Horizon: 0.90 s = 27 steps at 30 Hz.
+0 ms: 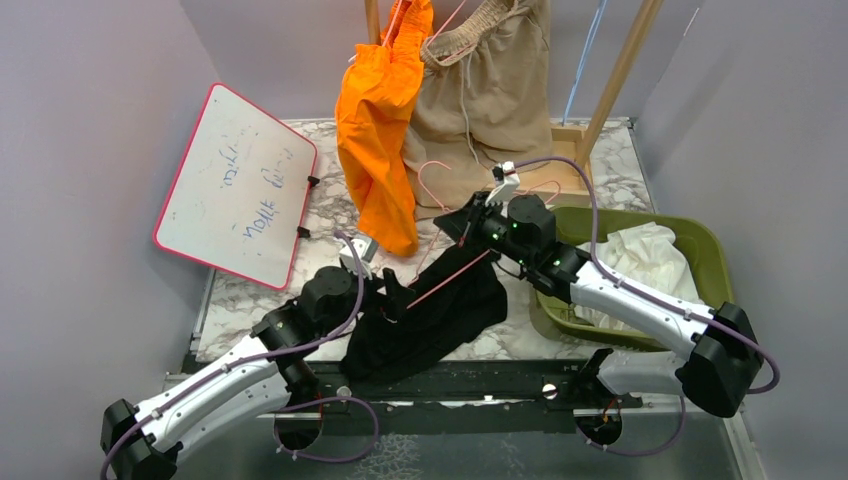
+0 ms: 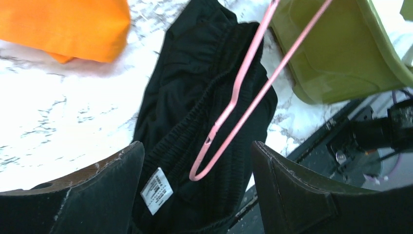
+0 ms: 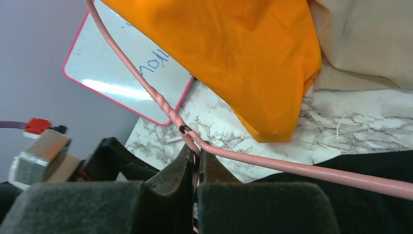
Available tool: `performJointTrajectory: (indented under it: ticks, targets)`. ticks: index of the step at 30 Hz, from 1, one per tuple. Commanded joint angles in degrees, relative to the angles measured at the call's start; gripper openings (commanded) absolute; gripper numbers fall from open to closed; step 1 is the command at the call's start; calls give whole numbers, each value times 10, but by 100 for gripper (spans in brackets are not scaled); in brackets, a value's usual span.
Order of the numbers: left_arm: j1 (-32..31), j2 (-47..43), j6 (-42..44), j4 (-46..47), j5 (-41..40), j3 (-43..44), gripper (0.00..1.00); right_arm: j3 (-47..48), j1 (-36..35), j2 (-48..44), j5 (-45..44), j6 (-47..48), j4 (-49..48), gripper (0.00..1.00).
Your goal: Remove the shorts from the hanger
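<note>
Pale lavender walls (image 1: 100,100) close the space in on the left, the back and the right. The white marble-patterned table (image 1: 250,300) fills the middle of the top view, with a black rail (image 1: 480,382) along its lower edge where the arms are bolted.

In the upper left of the table a pink-rimmed whiteboard (image 1: 240,185) with blue writing stands tilted against the left wall. At top centre the tan shorts (image 1: 490,90) hang from a wooden stand (image 1: 620,70), their hem reaching the table. Just left of them, touching, the orange shorts (image 1: 380,130) hang down to the marble.

On the right a green bin (image 1: 712,250) sits on the table, and the white shorts (image 1: 645,255) lie crumpled inside it.

The black shorts (image 1: 430,320) lie bunched on the table at lower centre, between the two arms and just left of the bin. A pink wire hanger (image 1: 455,275) runs slantwise across them, one bent end in the air above the gathered waistband near a white label.

The right end effector (image 3: 196,151) is clamped on the hanger's twisted neck, fingers pressed together around the wire. The left end effector (image 2: 197,151) is spread wide above the black shorts' waistband, gripping nothing.
</note>
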<state>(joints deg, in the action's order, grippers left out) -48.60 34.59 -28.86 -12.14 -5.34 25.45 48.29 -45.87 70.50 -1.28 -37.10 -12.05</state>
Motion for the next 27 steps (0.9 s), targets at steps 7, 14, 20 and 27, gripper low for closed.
performJointTrajectory:
  ticks: [7,14,20,27]
  targets:
    - [0,45,31,83,155,4,51,26,31,-20,136,-39,6,1]
    - [0,17,14,77,132,-2,0,16,32,-16,153,-55,-7,6]
    - [0,-1,15,62,126,14,0,-17,32,-28,163,-71,-28,25]
    - [-1,58,29,-4,143,91,0,-75,32,-28,289,-105,-78,61]
